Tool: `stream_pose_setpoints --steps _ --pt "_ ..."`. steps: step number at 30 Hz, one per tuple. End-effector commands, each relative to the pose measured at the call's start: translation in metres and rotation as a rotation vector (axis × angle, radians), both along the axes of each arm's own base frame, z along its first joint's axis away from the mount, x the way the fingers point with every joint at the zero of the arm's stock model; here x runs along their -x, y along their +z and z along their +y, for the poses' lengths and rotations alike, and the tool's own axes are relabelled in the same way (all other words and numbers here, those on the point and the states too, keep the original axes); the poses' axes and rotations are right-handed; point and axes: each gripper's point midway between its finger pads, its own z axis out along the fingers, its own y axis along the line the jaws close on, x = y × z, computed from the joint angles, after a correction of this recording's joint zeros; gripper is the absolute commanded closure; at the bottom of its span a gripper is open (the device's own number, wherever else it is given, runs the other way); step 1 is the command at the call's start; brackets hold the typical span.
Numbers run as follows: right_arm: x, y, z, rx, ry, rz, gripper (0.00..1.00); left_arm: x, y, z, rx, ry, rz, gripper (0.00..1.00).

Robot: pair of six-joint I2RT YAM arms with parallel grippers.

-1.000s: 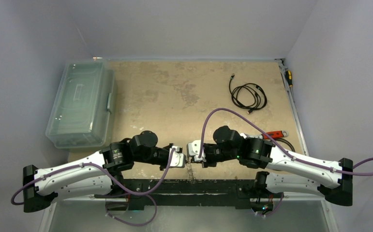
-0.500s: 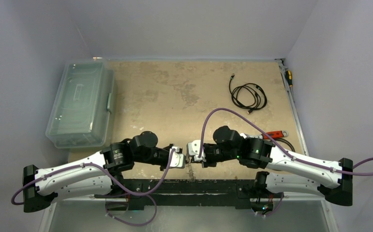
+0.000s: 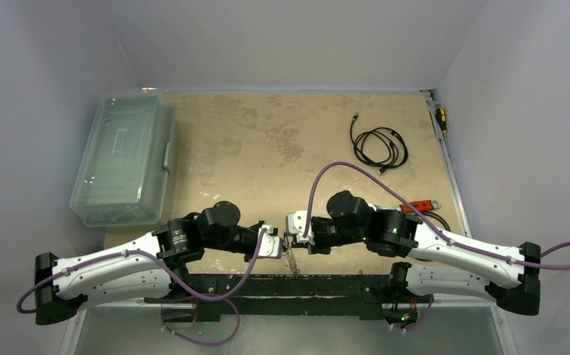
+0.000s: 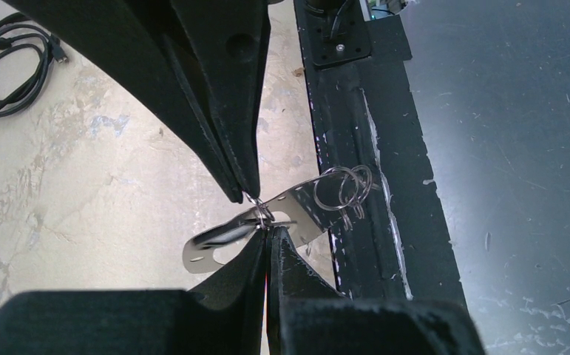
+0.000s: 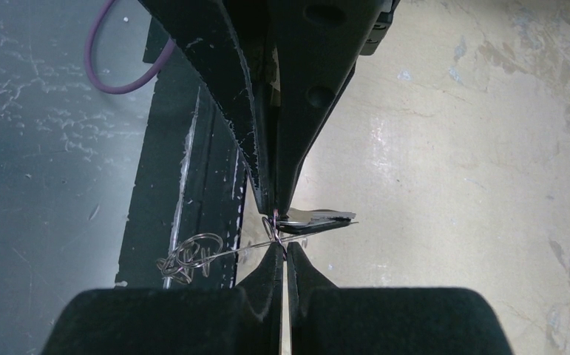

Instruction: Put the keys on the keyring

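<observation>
- The left end effector [image 4: 268,235] is clamped shut on the flat plain-silver key with an oval slot [image 4: 211,251], over the near edge of the sandy bench [image 3: 267,140]
- The right end effector [image 5: 282,251] is pinched shut on the thin silvery wire keyring [image 5: 189,255], its tips almost touching the left's
- The black-headed key is not visible
- Threading probably needs the key held steady while small wrist turns feed the wire through the slot, without pulling apart

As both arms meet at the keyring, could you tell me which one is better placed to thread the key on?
Probably left: the left fingers pinch the silver key beside the keyring, which the right fingers grip as an anchor.
</observation>
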Motion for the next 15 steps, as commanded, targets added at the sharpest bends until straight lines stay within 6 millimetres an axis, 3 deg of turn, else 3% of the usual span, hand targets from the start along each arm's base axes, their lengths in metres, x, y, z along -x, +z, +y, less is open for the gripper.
stream_pose_setpoints --steps 1,15 --pt "-0.0134 0.0366 0.0085 -0.097 -0.052 -0.037 1.0 0.0101 0.0083 -0.0048 0.047 -0.055 -0.005 1.0" --pt "-0.0133 0.0399 0.0076 -0.11 -0.052 -0.039 1.0 0.0041 0.009 -0.0055 0.042 -0.014 0.001 1.0"
